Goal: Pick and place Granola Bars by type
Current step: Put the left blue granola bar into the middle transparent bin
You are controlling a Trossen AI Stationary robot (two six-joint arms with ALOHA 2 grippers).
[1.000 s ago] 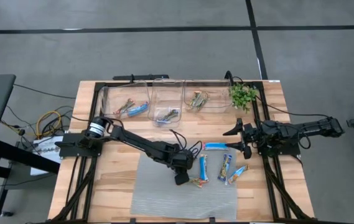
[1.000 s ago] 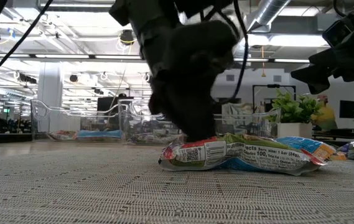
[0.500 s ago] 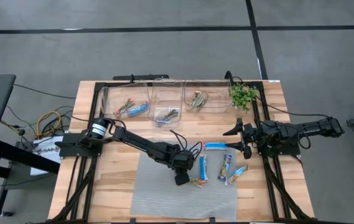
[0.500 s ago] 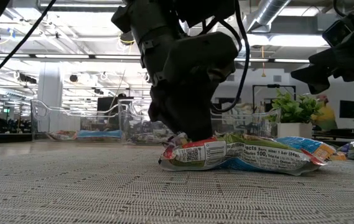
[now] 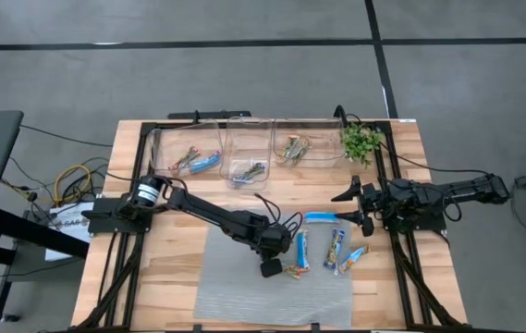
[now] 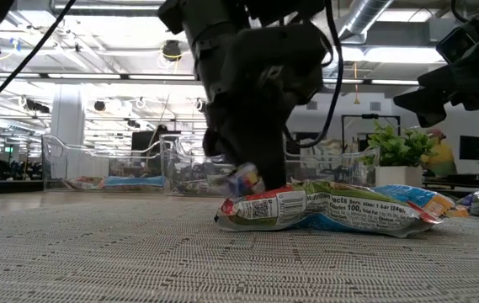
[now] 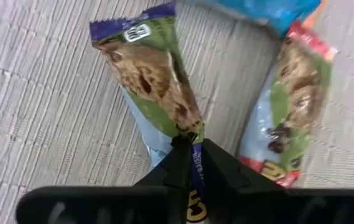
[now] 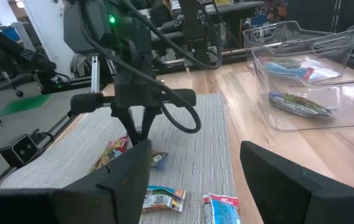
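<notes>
My left gripper (image 5: 272, 265) points steeply down over the grey mat (image 5: 244, 296), shut on a brownish multicoloured granola bar (image 7: 158, 81). A second bar of that kind (image 7: 288, 112) lies flat on the mat beside it. Blue bars (image 5: 302, 250) (image 5: 336, 248) (image 5: 352, 259) (image 5: 319, 217) lie on the mat's right edge and on the wood beyond it. My right gripper (image 5: 348, 207) waits open at the table's right side, above the wood. Three clear bins (image 5: 249, 153) at the far edge hold bars. My left gripper pinches the multicoloured bar between its two fingers (image 7: 217, 168), near its middle, where the wrapper is squeezed narrow. The fingers come from above, slanting down. One end (image 6: 243, 178) of the bar is tipped up off the mat, and how much still rests there is hidden.
A small green plant (image 5: 361, 141) stands at the far right corner beside the bins. Black frame rails (image 5: 397, 268) run along the table's left and right sides. Bare mat lies toward the near edge.
My left gripper has stayed over the same spot on the mat and taken hold of the multicoloured bar. One end of that bar has tipped up off the mat, while the bar lying beside it has not moved.
</notes>
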